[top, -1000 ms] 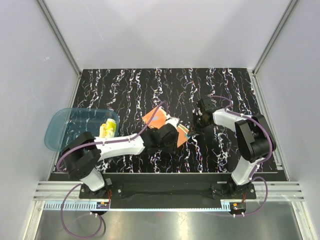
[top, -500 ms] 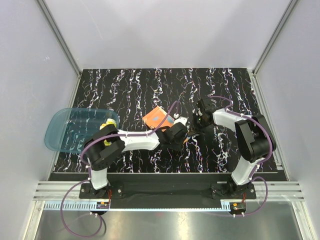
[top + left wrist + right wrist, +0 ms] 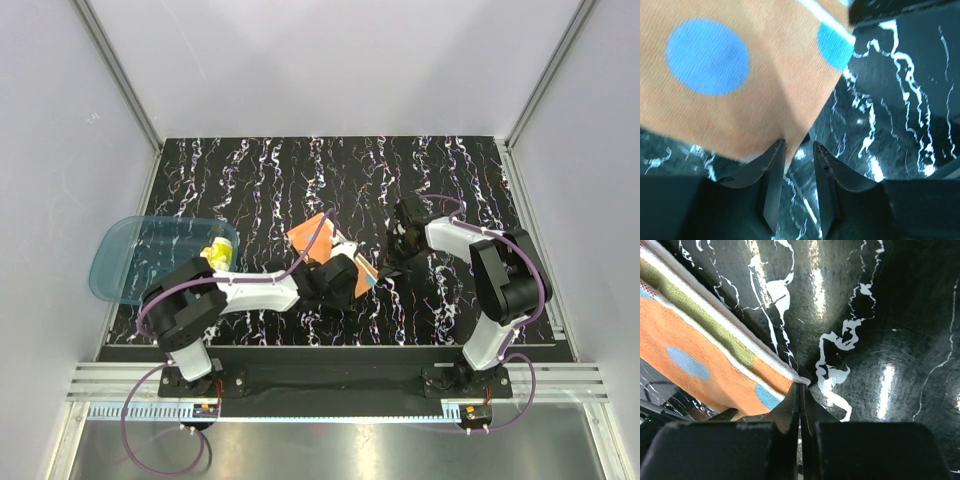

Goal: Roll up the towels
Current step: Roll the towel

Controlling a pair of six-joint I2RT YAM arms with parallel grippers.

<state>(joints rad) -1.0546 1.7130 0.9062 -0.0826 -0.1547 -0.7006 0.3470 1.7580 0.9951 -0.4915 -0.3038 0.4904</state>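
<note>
Altogether two towels are counted: the yellow towel (image 3: 216, 257) is contained in one blue tray (image 3: 130, 262), the orange towel (image 3: 311, 236) is pinched by the closed right pincer (image 3: 801, 390); the left pincer (image 3: 799, 150) is seen slightly parted.

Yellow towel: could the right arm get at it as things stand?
Probably not. The yellow towel sits at the blue tray's right end, well off to the left. The right fingers are shut on the orange towel's corner, and the left arm lies across the way.

Left end effector (image 3: 799, 150) slightly parted; right end effector (image 3: 801, 390) pinched closed.
</note>
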